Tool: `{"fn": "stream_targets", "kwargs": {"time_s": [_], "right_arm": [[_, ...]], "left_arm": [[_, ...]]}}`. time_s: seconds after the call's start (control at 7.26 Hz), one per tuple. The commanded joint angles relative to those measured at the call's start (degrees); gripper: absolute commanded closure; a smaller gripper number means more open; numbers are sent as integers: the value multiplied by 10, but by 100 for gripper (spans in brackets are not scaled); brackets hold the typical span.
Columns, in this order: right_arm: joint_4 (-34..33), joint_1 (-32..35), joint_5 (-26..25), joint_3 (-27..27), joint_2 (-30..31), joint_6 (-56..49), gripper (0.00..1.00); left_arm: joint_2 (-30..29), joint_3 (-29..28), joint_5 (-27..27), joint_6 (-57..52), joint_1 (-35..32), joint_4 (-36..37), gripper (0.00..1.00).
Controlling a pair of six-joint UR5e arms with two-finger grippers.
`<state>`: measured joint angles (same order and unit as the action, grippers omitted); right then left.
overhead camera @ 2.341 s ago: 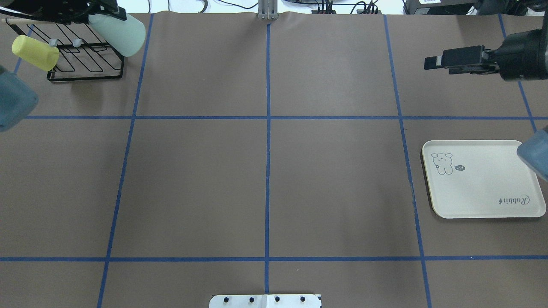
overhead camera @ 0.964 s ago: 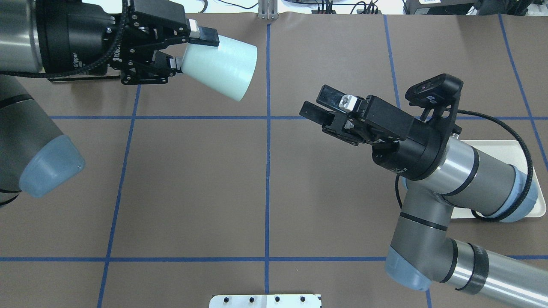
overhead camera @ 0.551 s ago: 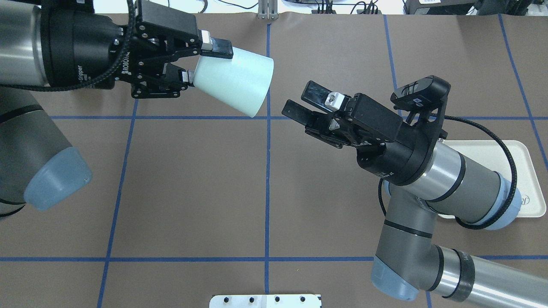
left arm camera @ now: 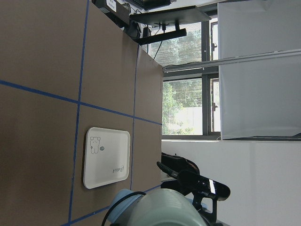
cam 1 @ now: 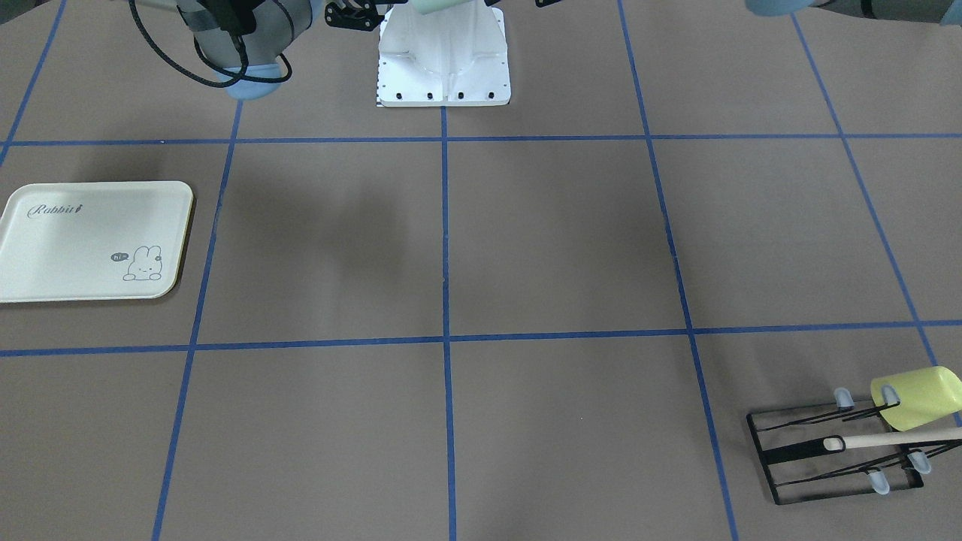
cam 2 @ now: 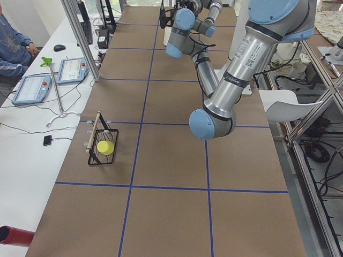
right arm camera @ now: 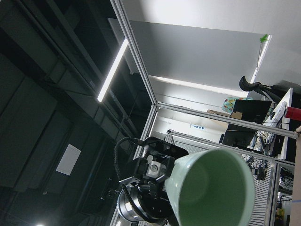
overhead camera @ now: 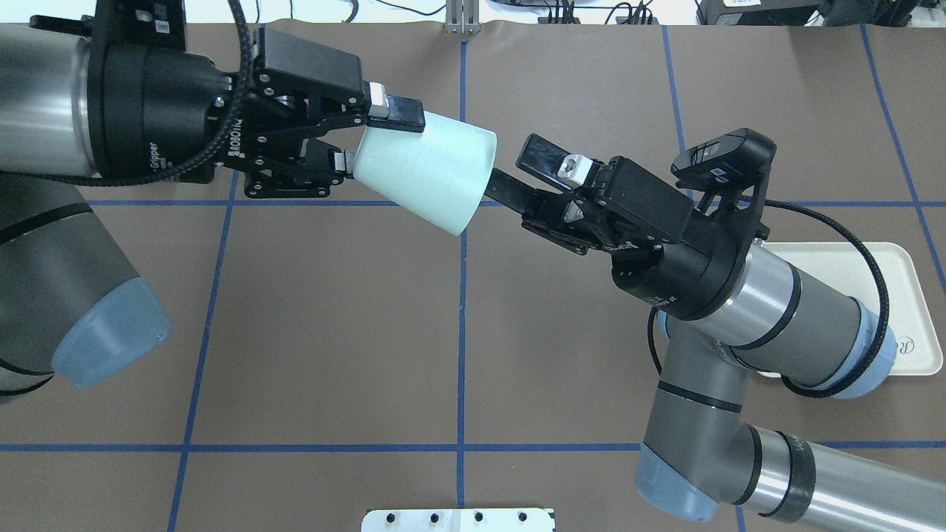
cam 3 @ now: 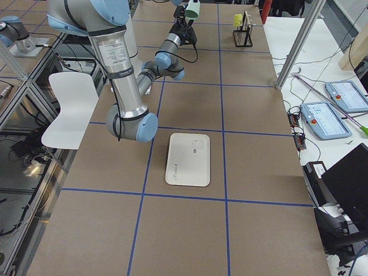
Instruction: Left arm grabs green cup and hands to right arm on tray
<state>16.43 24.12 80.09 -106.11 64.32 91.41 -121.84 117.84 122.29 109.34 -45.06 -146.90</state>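
Note:
My left gripper [overhead camera: 373, 140] is shut on the base of the pale mint green cup [overhead camera: 429, 174] and holds it on its side in the air, mouth toward the right arm. My right gripper [overhead camera: 517, 171] is open right at the cup's mouth; its lower finger [overhead camera: 506, 191] reaches the rim. The right wrist view looks into the cup's open mouth [right arm camera: 211, 188]. The cream tray [cam 1: 90, 240] lies flat on the table; in the overhead view it [overhead camera: 902, 295] is partly hidden by the right arm.
A yellow-green cup [cam 1: 913, 394] hangs on a black wire rack [cam 1: 827, 458] at the table's far left corner. The white robot base plate [cam 1: 443, 60] sits at the near edge. A person [cam 2: 13, 51] sits at a side desk.
The left arm carried the green cup from the rack toward the table's middle. The right gripper moved left, still open, and now meets the cup's mouth.

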Motion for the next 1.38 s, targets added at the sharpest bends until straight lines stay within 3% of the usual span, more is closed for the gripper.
{"fn": "stream_targets", "kwargs": {"time_s": [0.0, 0.55, 0.96, 1.24], "right_arm": [[-4, -6, -15, -2, -7, 0, 1], [-9, -10, -17, -2, -14, -1, 12], [-7, -15, -16, -2, -8, -1, 51], [-7, -16, -16, -2, -8, -2, 60]], "left_arm": [[-3, 0, 0, 11, 6, -1, 100], [-3, -1, 0, 15, 16, -1, 100], [-3, 0, 0, 15, 16, -1, 100], [-3, -1, 0, 15, 16, -1, 100]]}}
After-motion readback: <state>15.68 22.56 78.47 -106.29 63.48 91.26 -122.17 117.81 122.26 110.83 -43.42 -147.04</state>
